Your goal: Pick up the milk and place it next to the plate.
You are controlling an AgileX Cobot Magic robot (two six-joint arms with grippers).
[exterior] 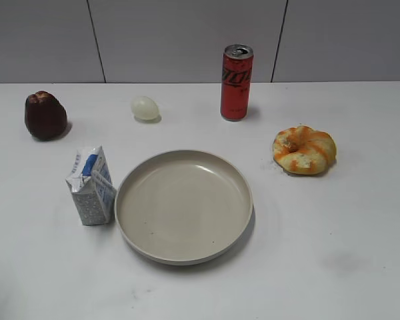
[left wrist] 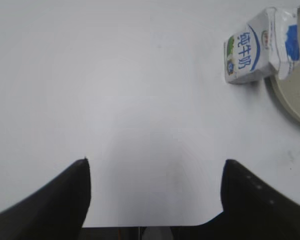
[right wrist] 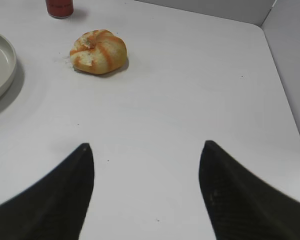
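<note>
1. Although the task asks for it to be set beside the dish, the milk (exterior: 91, 187) already stands upright on the bench (exterior: 333, 267), at about nine o'clock from the plate (exterior: 184, 206), just beside its rim; whether carton and rim touch I cannot tell.
2. From the left wrist view, the milk (left wrist: 260, 46) sits far up at roughly one o'clock, with the plate (left wrist: 292, 102) edge curving in beside it.
3. Both fingers of the left tool (left wrist: 155, 170) stand wide apart over bare bench, holding nothing and well short of the carton.
4. Likewise the right tool (right wrist: 146, 152) is spread open and empty; ahead of it at eleven o'clock lies a bread roll (right wrist: 98, 51), with a red can (right wrist: 59, 7) beyond.
5. Going outward in the exterior view: a pale egg (exterior: 145, 108) at one o'clock from the carton, a dark red fruit (exterior: 45, 115) at eleven o'clock, the red can (exterior: 237, 82) behind the plate, the bread roll (exterior: 305, 150) to its right.
6. Judged risk: the carton is light and tall for its base, so a finger brushing it on approach could tip it onto the plate.
7. Closing on the soft gable top or the straw could crush it or let it slip.
8. A finger wedging between carton and rim could shove the plate.
</note>
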